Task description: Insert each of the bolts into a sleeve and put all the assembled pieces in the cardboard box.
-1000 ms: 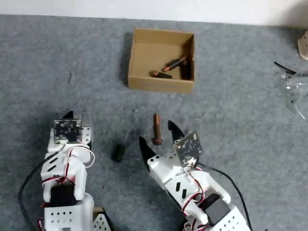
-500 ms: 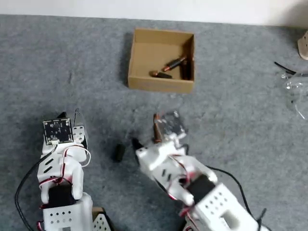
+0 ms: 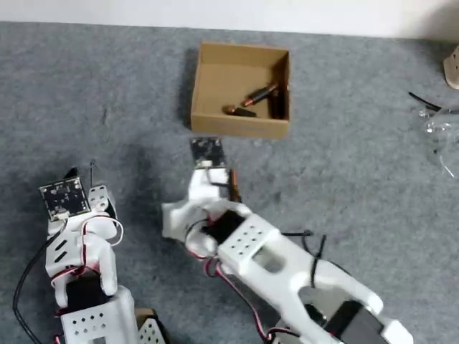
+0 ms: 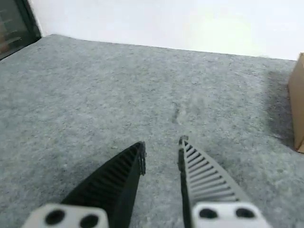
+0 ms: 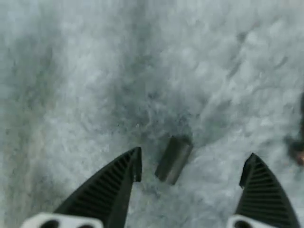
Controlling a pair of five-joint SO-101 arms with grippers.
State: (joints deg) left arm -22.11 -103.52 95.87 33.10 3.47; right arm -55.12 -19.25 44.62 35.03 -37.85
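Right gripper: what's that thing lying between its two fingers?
The dark sleeve lies on the grey carpet between the right gripper's open fingers, touching neither. The right wrist view shows this.

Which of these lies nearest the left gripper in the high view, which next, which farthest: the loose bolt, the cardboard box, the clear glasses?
From the left gripper:
1. Loose bolt, on the mat beside the right arm, and cardboard box, farther back: too close to call.
2. Clear glasses, at the right edge: plainly farthest.
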